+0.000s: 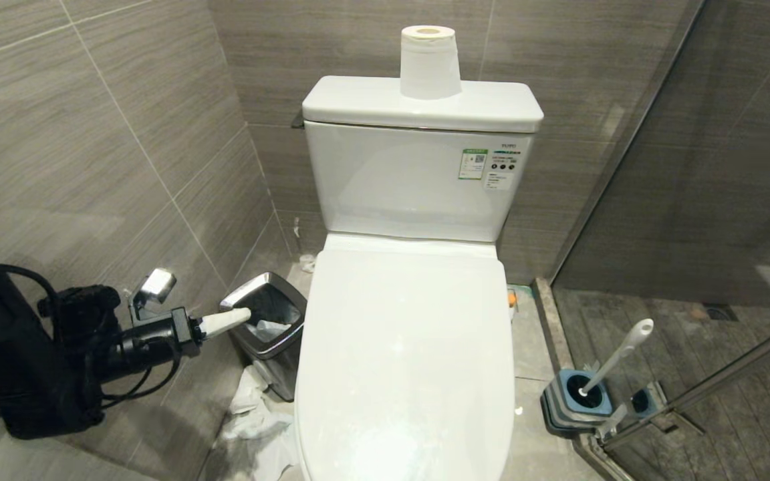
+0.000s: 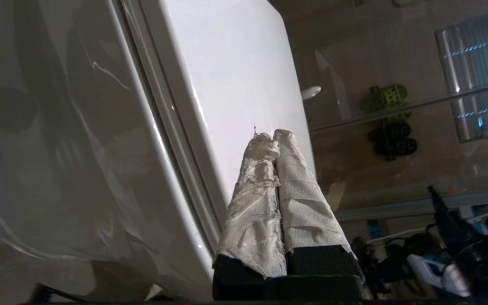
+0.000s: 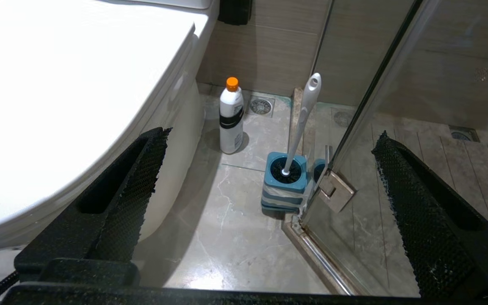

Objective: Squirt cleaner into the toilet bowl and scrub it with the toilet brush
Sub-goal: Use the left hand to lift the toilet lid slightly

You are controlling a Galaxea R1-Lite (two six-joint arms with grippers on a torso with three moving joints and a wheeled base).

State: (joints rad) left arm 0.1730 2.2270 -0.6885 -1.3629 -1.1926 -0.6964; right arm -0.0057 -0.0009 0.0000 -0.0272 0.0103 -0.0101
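One item we judge light and stiff: toilet brush (image 3: 303, 118), graspable mid-handle; left gripper (image 2: 274, 137) fingers closed and empty, right gripper (image 3: 269, 169) fingers spread wide.

The toilet bowl (image 1: 405, 361) carries print on the front of its tank (image 1: 392, 180). A green-headed label (image 1: 472, 164) with a square code sits beside a white sticker (image 1: 504, 167) showing three dark round marks. The lettering on both is too small to read.
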